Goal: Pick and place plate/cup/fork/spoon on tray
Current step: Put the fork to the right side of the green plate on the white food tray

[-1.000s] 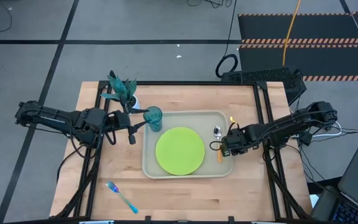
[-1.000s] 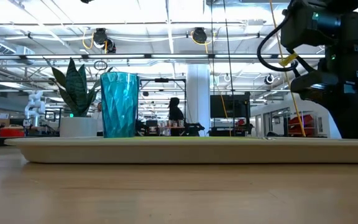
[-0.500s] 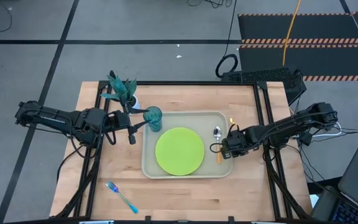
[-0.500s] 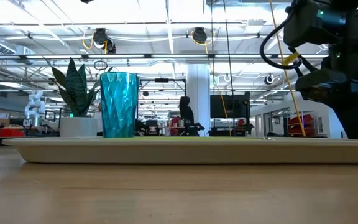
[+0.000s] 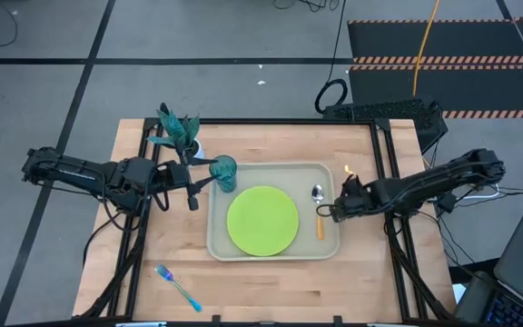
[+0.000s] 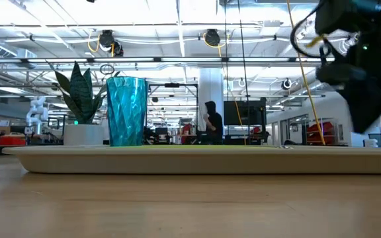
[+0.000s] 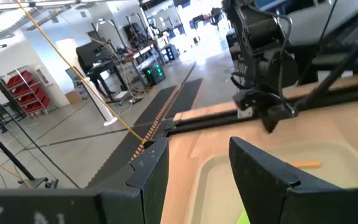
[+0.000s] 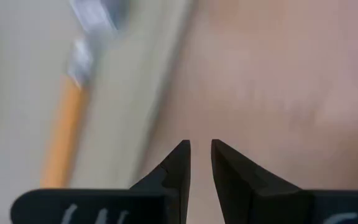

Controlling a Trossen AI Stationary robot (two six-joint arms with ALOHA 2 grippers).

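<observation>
The fork lay alone on the surface's near-left corner, off the tray, long axis diagonal. The left pincer, spread and empty, was clearly nearer; the right pincer, nearly pressed together, held nothing.

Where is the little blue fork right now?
In the high view the fork lies on the bare wooden table near its front left corner, off the tray, well apart from both grippers.

You see the beige tray holding the lime-green plate at its middle, the teal cup upright in one corner, and the orange-handled spoon lying along one short rim. The blue fork lies outside the tray.
</observation>
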